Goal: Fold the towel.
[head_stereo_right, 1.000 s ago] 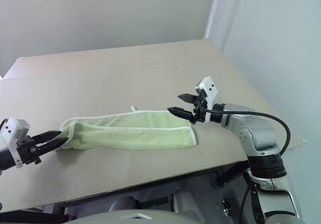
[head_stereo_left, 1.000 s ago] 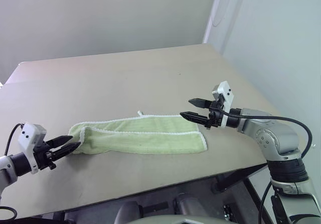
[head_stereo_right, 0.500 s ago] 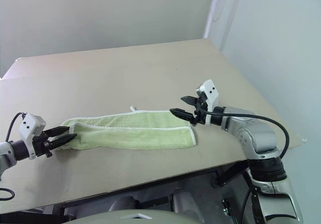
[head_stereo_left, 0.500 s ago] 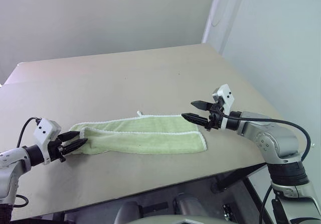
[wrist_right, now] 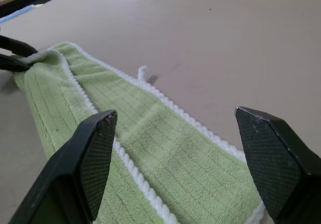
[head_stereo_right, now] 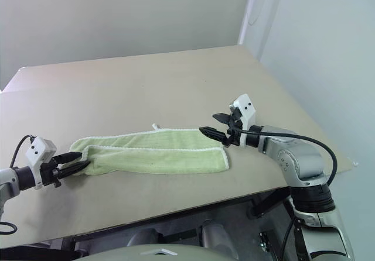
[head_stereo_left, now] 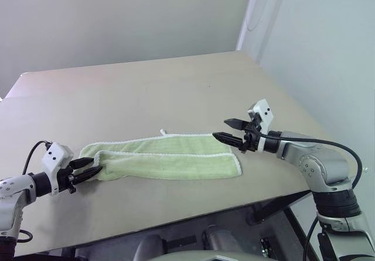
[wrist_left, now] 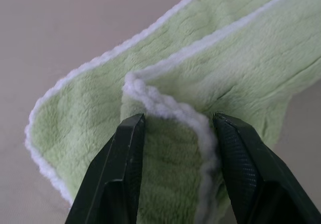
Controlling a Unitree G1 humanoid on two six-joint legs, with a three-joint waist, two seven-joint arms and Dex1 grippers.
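Towel point(head_stereo_left: 167, 157) lies as a long narrow strip across the near part of the tabletop point(head_stereo_left: 146, 91), already doubled lengthwise, with its white-edged long sides lying apart and the small loop tag point(head_stereo_left: 163, 133) poking out at the far side. Left claw point(wrist_left: 173, 133) sits at the strip's left end with its fingers part open either side of the raised white-edged corner, not pinched shut, while the right claw point(head_stereo_left: 228, 129) hovers wide open and empty just above the right end. By my reading the lengthwise fold is still uneven and the end-to-end fold is left, with neither end gripped yet.
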